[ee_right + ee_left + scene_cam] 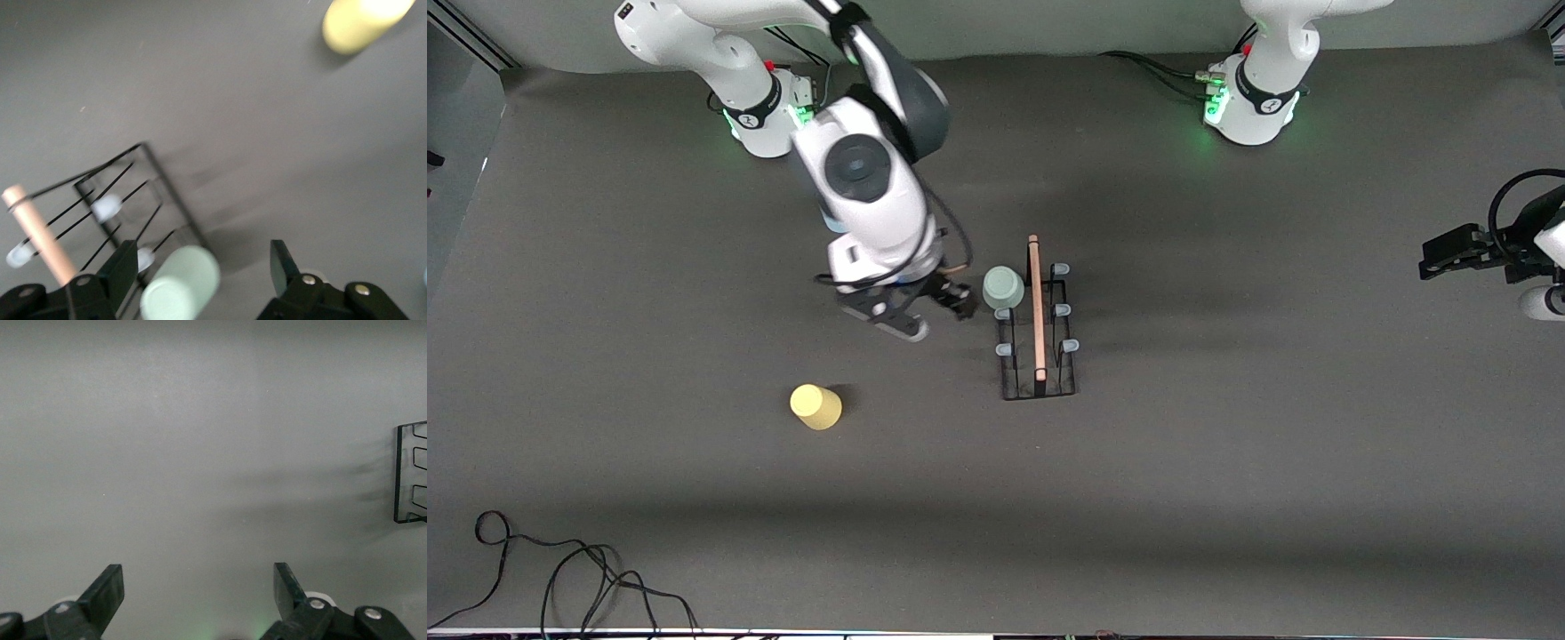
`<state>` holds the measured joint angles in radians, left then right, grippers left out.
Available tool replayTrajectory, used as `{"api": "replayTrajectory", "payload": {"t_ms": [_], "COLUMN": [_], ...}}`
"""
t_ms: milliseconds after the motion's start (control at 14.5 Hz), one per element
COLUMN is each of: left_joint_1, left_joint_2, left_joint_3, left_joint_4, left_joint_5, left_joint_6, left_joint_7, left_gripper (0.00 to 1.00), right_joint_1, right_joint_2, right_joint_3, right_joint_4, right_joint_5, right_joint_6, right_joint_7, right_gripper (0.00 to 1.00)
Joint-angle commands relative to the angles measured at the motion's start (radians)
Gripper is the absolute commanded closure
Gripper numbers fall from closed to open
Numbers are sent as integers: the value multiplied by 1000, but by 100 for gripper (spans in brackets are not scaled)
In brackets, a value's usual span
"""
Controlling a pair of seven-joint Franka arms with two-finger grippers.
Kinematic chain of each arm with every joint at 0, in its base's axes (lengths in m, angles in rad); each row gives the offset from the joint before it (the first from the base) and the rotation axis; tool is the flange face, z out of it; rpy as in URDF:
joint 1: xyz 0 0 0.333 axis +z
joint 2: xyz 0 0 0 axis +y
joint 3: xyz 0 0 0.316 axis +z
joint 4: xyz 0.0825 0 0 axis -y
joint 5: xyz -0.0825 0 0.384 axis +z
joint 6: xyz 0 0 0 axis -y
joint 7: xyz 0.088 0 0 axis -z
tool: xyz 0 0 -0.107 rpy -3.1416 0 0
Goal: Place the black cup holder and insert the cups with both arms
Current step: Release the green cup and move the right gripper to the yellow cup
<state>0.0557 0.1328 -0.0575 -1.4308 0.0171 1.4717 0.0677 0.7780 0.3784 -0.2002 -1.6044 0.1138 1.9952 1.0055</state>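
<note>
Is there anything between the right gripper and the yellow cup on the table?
Nothing visible is. The right gripper, open, is beside the grey-green cup on the black cup holder. The yellow cup lies nearer the front camera, with only bare table between.

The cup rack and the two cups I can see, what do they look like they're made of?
The black cup holder looks like thin metal wire with a dark coating, going by its slim straight bars; its rod handle looks like pale bare wood. The peg tips seem translucent plastic or rubber. The grey-green cup and the yellow cup look like matte plastic: even colour, no shine.
</note>
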Motion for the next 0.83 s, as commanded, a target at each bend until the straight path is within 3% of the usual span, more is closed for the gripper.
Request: {"api": "replayTrajectory", "payload": {"t_ms": [0, 414, 760], "left_joint_1": [-5, -5, -4], "left_joint_2": [-7, -5, -2], "left_joint_3": [1, 1, 1], "left_joint_4": [-7, -7, -7], "left_joint_5": [12, 12, 11], "left_joint_6": [6, 6, 6], "left_joint_7": [-6, -6, -6], "left_gripper": [0, 0, 0], "right_joint_1": [-51, -261, -336], "right_joint_2": [4, 43, 140], "right_joint_3": [-53, -53, -51], "right_joint_4": [23, 12, 12], "right_joint_5": [12, 12, 12], "right_joint_6": [-45, -39, 72], "right_joint_7": [-173, -482, -573], "right_gripper": [11, 3, 0]}}
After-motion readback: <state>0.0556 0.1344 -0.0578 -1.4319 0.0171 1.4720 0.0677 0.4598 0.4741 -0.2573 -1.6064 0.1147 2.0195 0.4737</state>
